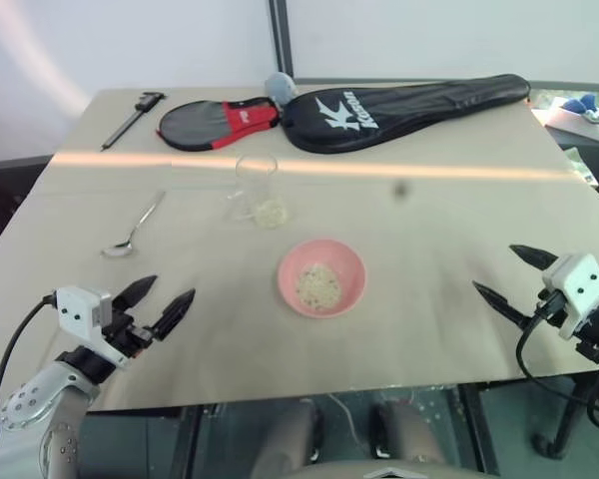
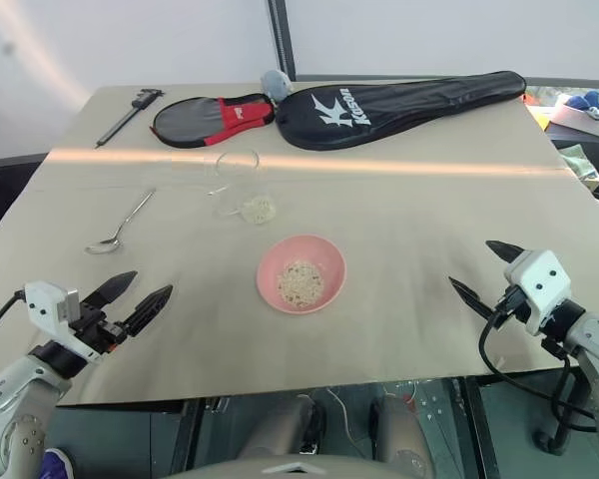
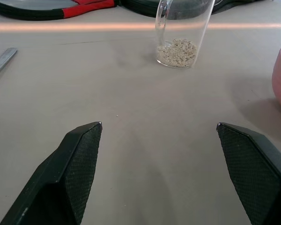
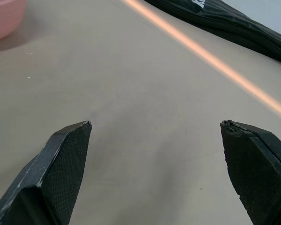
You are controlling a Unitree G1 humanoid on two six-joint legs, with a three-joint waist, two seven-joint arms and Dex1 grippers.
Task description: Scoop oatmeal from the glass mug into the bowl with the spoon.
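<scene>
The glass mug (image 1: 257,187) stands upright near the table's middle with a little oatmeal (image 3: 177,51) at its bottom. In front of it sits the pink bowl (image 1: 321,276), holding a small heap of oatmeal (image 1: 318,284). The silver spoon (image 1: 132,229) lies flat on the table, left of the mug. My left gripper (image 1: 164,302) hovers open near the front left edge, in front of the spoon, holding nothing. My right gripper (image 1: 503,273) is open and empty at the front right, well right of the bowl.
A black racket bag (image 1: 404,108) and a smaller black and red cover (image 1: 217,122) lie across the far side of the table (image 1: 429,230). A dark caliper (image 1: 132,118) rests at the far left corner. A band of light crosses the table behind the mug.
</scene>
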